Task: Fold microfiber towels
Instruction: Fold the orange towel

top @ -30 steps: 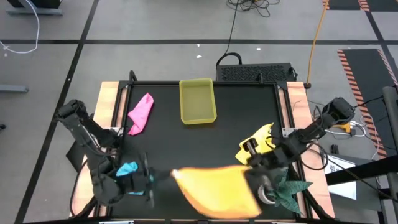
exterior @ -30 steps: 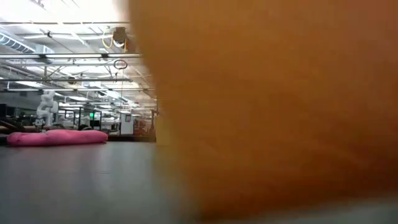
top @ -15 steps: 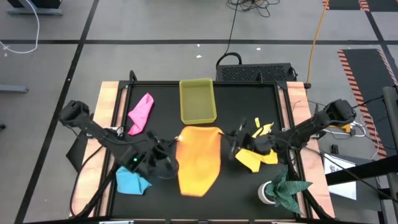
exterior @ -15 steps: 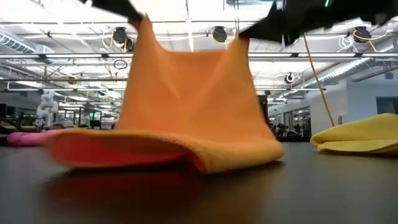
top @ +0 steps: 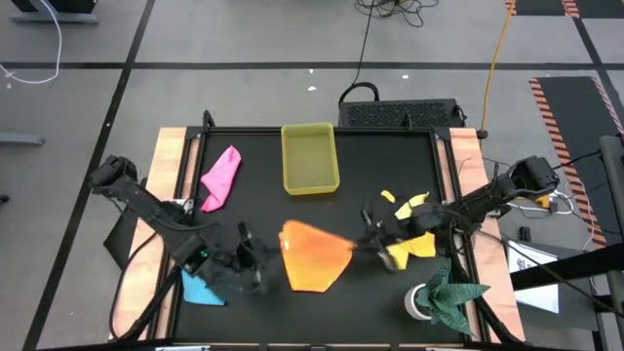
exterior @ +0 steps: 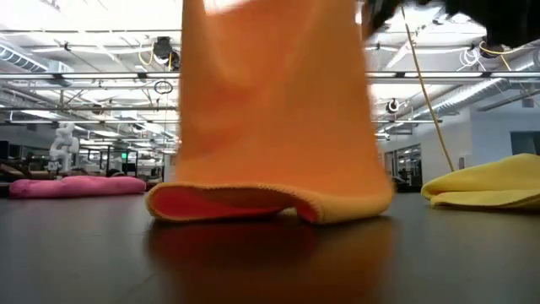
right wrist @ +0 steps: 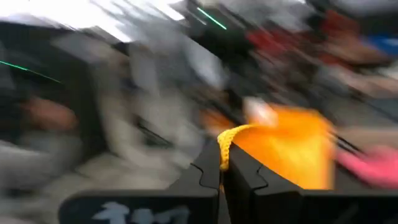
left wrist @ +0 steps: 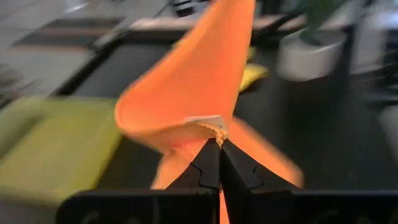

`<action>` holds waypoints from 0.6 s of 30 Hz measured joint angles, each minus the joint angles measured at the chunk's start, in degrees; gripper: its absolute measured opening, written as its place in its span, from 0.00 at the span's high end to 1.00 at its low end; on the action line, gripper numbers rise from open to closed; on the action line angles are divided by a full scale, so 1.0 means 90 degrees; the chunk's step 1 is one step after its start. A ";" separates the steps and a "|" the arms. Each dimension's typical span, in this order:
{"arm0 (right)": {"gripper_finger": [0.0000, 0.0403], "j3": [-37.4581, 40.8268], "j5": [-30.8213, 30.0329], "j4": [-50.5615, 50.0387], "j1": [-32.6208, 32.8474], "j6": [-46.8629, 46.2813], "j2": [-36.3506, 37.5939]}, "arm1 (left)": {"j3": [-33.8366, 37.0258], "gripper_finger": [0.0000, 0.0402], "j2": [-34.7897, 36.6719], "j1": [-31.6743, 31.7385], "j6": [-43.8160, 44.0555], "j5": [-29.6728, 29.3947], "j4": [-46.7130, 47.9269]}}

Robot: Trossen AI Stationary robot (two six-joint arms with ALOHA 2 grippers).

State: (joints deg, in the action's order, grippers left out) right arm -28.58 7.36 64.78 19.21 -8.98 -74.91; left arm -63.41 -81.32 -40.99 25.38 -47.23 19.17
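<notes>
An orange towel (top: pixel 314 255) hangs between my two grippers over the table's near middle, and its lower fold (exterior: pixel 270 203) rests on the table. My left gripper (top: pixel 273 252) is shut on the towel's left corner and my right gripper (top: pixel 357 242) on its right corner. A pink towel (top: pixel 221 177) lies at the far left, a light blue towel (top: pixel 200 288) at the near left beneath my left arm, and a yellow towel (top: pixel 409 234) on the right beneath my right arm. My left gripper pinches a top corner of the orange towel, beside its white tag (left wrist: pixel 205 121), between its two fingers (left wrist: pixel 208 165). It comes from the table's left. The cloth rises from the fingertips in a curved sheet. My right gripper pinches the opposite corner by its hemmed edge (right wrist: pixel 225 144) between its two fingers (right wrist: pixel 239 171), coming from the table's right. The towel hangs below both holds, its bottom on the table.
A translucent yellow tray (top: pixel 310 158) stands at the far middle of the black mat. A dark green plant (top: pixel 450 295) sits in a white pot at the near right corner. Wooden rails (top: pixel 174 166) run along the table's left and right sides.
Both grippers have carried the orange towel from the near edge toward the table's middle, where its lower end has landed on the table. They have then sunk and come back toward the near edge, so the hanging part stands over the bottom fold and the towel looks shorter from above.
</notes>
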 joint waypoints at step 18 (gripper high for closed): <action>1.00 -0.0104 -0.3679 -0.0294 0.0394 0.1250 0.0280 | -0.0370 0.99 0.0068 -0.0100 -0.0427 -0.1130 0.0593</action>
State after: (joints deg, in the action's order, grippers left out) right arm -29.52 -25.75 62.13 22.76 2.27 -72.39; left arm -66.74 -80.71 -41.89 21.54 -57.40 24.51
